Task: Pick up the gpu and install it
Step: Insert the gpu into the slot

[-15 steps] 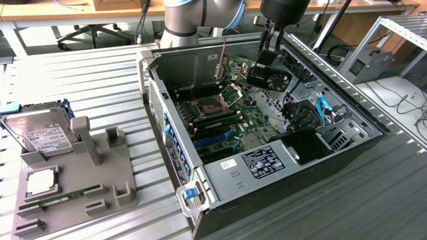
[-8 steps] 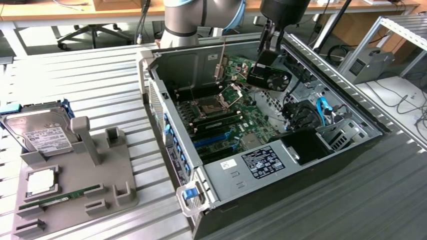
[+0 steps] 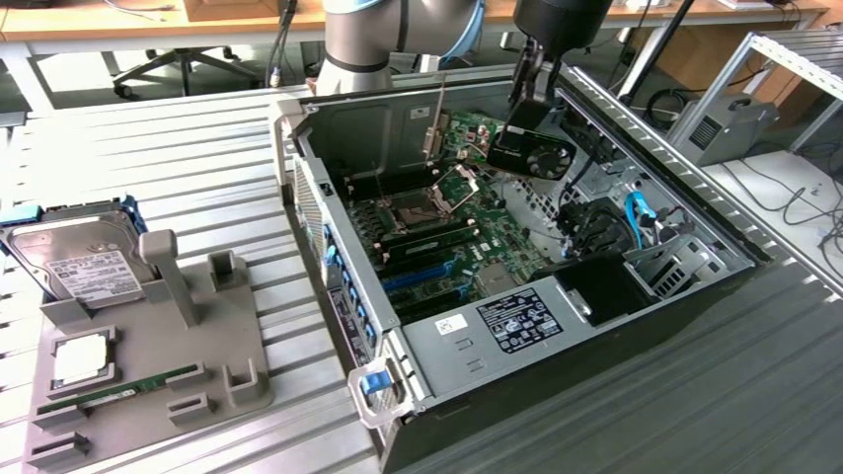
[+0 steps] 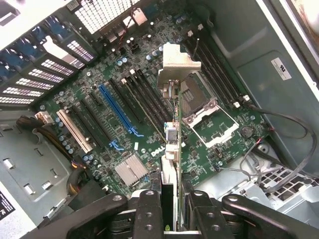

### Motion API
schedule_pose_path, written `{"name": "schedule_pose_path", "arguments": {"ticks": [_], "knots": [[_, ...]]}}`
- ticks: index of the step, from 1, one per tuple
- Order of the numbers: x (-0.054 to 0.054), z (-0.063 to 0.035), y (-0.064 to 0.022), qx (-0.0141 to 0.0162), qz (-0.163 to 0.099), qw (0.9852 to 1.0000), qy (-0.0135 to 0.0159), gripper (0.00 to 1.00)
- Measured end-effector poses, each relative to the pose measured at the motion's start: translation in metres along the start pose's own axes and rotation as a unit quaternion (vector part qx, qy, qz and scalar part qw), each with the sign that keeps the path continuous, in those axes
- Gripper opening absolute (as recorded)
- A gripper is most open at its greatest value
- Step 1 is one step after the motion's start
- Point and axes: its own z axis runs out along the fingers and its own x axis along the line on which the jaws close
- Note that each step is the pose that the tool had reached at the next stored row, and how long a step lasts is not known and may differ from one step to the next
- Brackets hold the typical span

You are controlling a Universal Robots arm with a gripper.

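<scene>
Half of the job looks done: the card is lifted, but it is not yet seated in the computer.

On the exterior view's left, the grey holder (image 3: pixel 197 365) carries a hard drive (image 3: pixel 86 267) and a thin memory stick (image 3: pixel 118 392), well apart from the work. In the middle lies the open computer case (image 3: pixel 296 148), with the main board (image 3: pixel 448 247) exposed inside it. Further toward the exterior view's right, the gripper (image 3: pixel 524 111) hangs over the far end of the case, its jaws closed on the graphics card (image 3: pixel 538 150). The card hangs in the air above the board with its round fan facing the camera, touching nothing below it.

From the wrist view, the card (image 4: pixel 172 144) runs edge-on between the two fingers (image 4: pixel 149 204), its silver end bracket (image 4: pixel 177 62) pointing away. The long blue slot (image 4: pixel 117 109) lies off to one side of the card's edge, so the card does not look lined up over it. Left to do, as I judge it: line the card up, lower it and press it home.
</scene>
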Motion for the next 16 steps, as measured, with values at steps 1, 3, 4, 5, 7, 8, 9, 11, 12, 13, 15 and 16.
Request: {"name": "schedule_pose_path", "arguments": {"ticks": [1, 3, 4, 5, 7, 8, 9, 11, 12, 13, 15, 16], "knots": [[0.0000, 0.0000, 0.0000, 0.0000, -0.001, 1.0000, 0.0000, 0.26], [0.0000, 0.0000, 0.0000, -0.0001, -0.003, 1.0000, 0.0000, 0.26], [0.0000, 0.0000, 0.0000, -0.0001, -0.005, 1.0000, 0.0001, 0.26], [0.0000, 0.0000, 0.0000, -0.0001, -0.006, 1.0000, 0.0001, 0.26], [0.0000, 0.0000, 0.0000, -0.0002, -0.008, 1.0000, 0.0001, 0.26], [0.0000, 0.0000, 0.0000, -0.0002, -0.009, 1.0000, 0.0001, 0.26], [0.0000, 0.0000, 0.0000, -0.0002, -0.011, 0.9999, 0.0001, 0.26], [0.0000, 0.0000, 0.0000, -0.0003, -0.013, 0.9999, 0.0002, 0.26], [0.0000, 0.0000, 0.0000, -0.0003, -0.014, 0.9999, 0.0002, 0.26], [0.0000, 0.0000, 0.0000, -0.0004, -0.016, 0.9999, 0.0002, 0.26], [0.0000, 0.0000, 0.0000, -0.0004, -0.018, 0.9998, 0.0003, 0.26], [0.0000, 0.0000, 0.0000, -0.0004, -0.019, 0.9998, 0.0003, 0.26]]}}
